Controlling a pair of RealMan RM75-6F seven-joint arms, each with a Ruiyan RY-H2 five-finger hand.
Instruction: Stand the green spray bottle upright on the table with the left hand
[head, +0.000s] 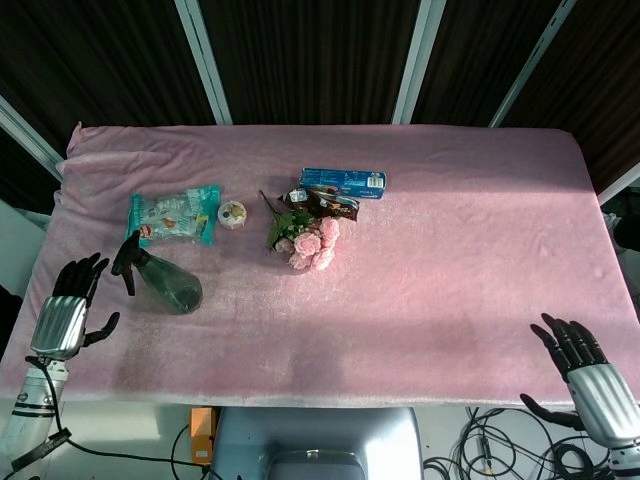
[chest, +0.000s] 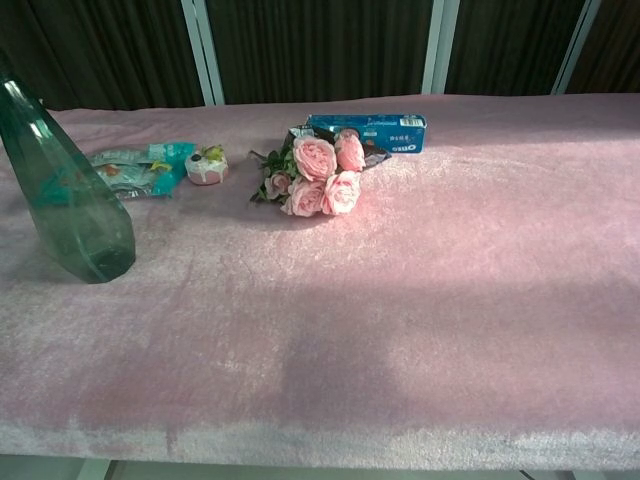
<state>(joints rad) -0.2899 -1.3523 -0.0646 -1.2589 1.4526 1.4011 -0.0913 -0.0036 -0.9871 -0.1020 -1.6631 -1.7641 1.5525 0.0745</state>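
Note:
The green spray bottle (head: 165, 284) stands upright on the pink table near its left front, its black trigger head up. In the chest view the green spray bottle (chest: 70, 205) rises at the far left, with its top cut off by the frame. My left hand (head: 65, 312) hangs open to the left of the bottle, clear of it, fingers spread. My right hand (head: 585, 365) is open above the table's front right corner, holding nothing. Neither hand shows in the chest view.
Behind the bottle lie a teal snack packet (head: 172, 215) and a small round cup (head: 233, 213). A bunch of pink roses (head: 310, 243), a dark wrapper (head: 330, 203) and a blue box (head: 343, 182) lie mid-table. The pink cloth (head: 470, 230) covers the table.

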